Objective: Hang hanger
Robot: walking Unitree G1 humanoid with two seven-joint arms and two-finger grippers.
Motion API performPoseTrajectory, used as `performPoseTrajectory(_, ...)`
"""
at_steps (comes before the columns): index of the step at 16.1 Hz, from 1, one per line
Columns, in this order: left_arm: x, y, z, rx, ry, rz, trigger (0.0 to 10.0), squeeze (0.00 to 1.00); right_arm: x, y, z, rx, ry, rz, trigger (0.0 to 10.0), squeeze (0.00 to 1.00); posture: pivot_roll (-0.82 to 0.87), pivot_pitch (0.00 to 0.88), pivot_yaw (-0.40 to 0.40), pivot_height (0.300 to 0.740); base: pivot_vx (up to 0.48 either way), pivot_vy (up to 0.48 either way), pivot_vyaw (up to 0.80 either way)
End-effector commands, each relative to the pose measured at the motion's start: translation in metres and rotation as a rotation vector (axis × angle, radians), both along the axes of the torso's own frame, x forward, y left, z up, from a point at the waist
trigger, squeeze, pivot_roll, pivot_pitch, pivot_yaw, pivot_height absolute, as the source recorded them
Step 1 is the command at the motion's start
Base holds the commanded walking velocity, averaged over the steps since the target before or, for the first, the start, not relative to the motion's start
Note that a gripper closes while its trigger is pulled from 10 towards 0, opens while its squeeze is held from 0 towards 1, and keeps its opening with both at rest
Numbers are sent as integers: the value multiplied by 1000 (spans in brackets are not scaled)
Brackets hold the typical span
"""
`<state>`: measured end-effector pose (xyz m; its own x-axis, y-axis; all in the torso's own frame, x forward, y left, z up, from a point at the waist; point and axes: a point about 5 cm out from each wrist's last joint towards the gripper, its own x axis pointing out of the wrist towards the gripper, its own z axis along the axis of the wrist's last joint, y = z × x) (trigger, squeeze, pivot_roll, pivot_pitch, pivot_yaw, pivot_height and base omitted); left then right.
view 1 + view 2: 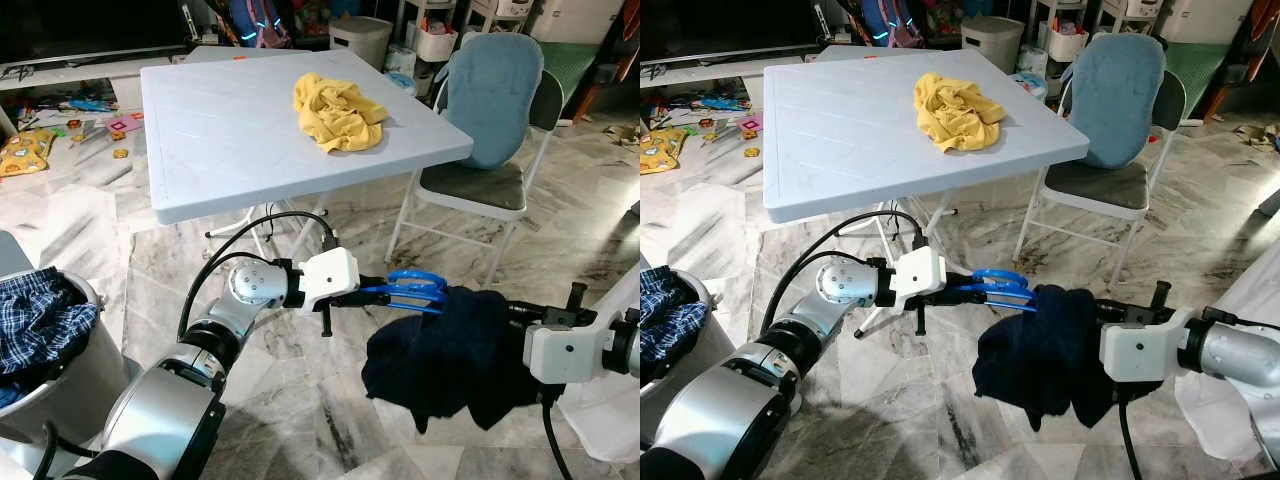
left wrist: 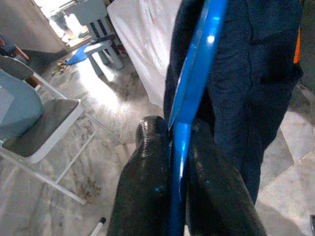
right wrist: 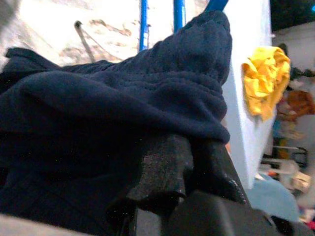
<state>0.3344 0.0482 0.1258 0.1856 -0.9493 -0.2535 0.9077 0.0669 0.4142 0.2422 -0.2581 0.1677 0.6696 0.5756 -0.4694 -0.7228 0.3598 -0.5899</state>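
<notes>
Marble floor tiles (image 1: 300, 400) spread out beneath you, with a laundry basket (image 1: 70, 370) holding a plaid garment (image 1: 35, 315) at your far left. Just right of it your left gripper (image 1: 372, 292) reaches forward at mid-height, its two black fingers (image 2: 147, 187) pinched shut on the blue hanger (image 1: 415, 290), which you see edge-on between them in the left wrist view. Behind it stands a pale blue folding table (image 1: 220, 130) with a crumpled yellow garment (image 1: 338, 112) lying near its far right part. The hanger runs rightward into a dark navy garment (image 1: 440, 355) that drapes down from it, hanging above the floor. Your right gripper (image 1: 505, 312) comes in from the right and is clamped on that navy cloth, with fabric bunched over its fingers (image 3: 162, 167). Beyond, to the right of the table, you have a folding chair with a blue cushion (image 1: 495, 110).
</notes>
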Motion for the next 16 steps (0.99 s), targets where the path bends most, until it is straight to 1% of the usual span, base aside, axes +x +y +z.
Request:
performPoseTrajectory(1, 4, -2, 3, 14, -14, 24, 0, 0, 3, 4, 11, 16, -75, 25, 10000, 0, -39, 0, -47, 740, 0, 0, 0)
performPoseTrajectory(3, 0, -1, -4, 59, -12, -3, 0, 0, 4, 3, 9, 7, -83, 19, 10000, 0, -39, 0, -46, 740, 0, 0, 0)
performPoseTrajectory(5, -1, 0, -6, 71, -7, -5, 0, 0, 5, 1, 8, -2, -89, 13, 10000, 0, -40, 0, -45, 740, 0, 0, 0)
performPoseTrajectory(8, 0, 0, -7, 61, 4, 18, 0, 0, 5, 0, 6, -9, -88, 9, 10000, 0, -40, 0, -45, 740, 0, 0, 0)
performPoseTrajectory(9, 1, 0, -7, 53, 12, 28, 0, 0, 4, 0, 4, -2, -67, 16, 10000, 4, -39, 0, -46, 740, 0, 0, 0)
performPoseTrajectory(10, 1, 1, -8, 46, 24, 38, 0, 0, 2, 1, 3, 14, -40, 26, 10000, 976, -40, 0, -46, 740, 0, 0, 0)
performPoseTrajectory(11, 1, 1, -8, 41, 30, 43, 0, 0, 2, 2, 3, 22, -32, 29, 10000, 976, -40, 0, -46, 740, 0, 0, 0)
performPoseTrajectory(12, 1, 1, -9, 35, 35, 50, 0, 0, 2, 2, 3, 28, -26, 35, 10000, 1000, -41, 0, -46, 740, 0, 0, 0)
performPoseTrajectory(13, 1, 2, -11, 16, 61, 66, 0, 0, 3, 2, 4, 27, -31, 33, 10000, 1000, -42, 0, -46, 740, 0, 0, 0)
performPoseTrajectory(15, -2, 3, -17, -21, 103, 88, 0, 0, 15, 0, 12, 51, -127, -21, 10000, 1000, -43, 0, -46, 740, 0, 0, 0)
performPoseTrajectory(16, -3, 3, -18, -28, 109, 93, 0, 0, 17, -1, 13, 51, -141, -29, 10000, 1000, -46, 0, -45, 740, 0, 0, 0)
